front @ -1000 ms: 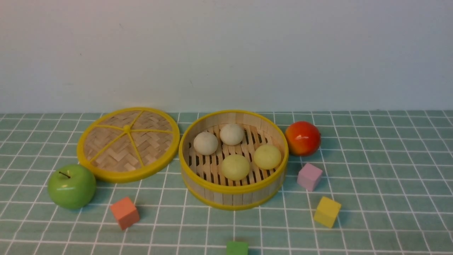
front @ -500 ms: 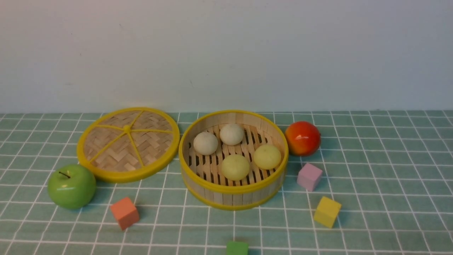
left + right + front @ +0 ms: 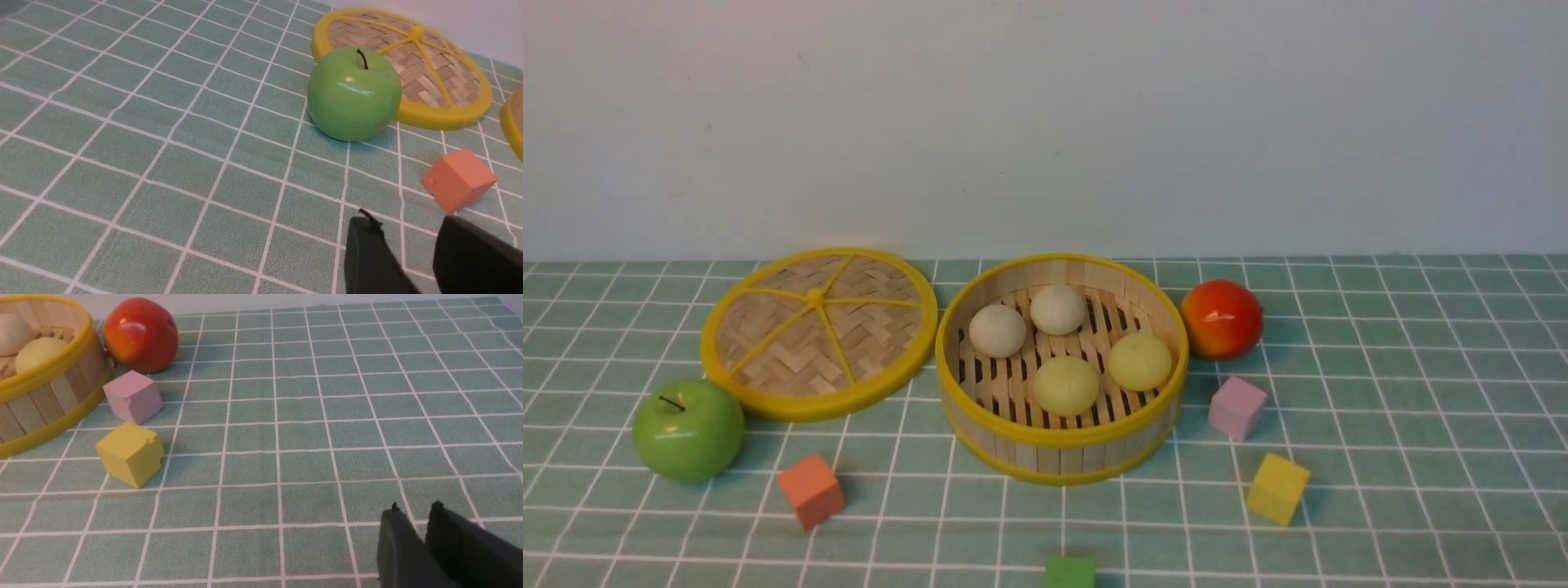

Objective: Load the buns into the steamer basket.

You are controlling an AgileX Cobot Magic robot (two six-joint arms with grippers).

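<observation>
One green checked tablecloth (image 3: 1380, 392), pale wall (image 3: 1045, 122)

Four buns (image 3: 1065, 347), four cubes (image 3: 809, 491), two fruits (image 3: 689, 429), one basket (image 3: 1062, 453), one lid (image 3: 818, 331).

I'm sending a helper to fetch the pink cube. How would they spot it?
Find the steamer basket at the middle of the cloth. On its right, just in front of the red-orange fruit, sits the pink cube. The yellow cube lies nearer the robot.
</observation>
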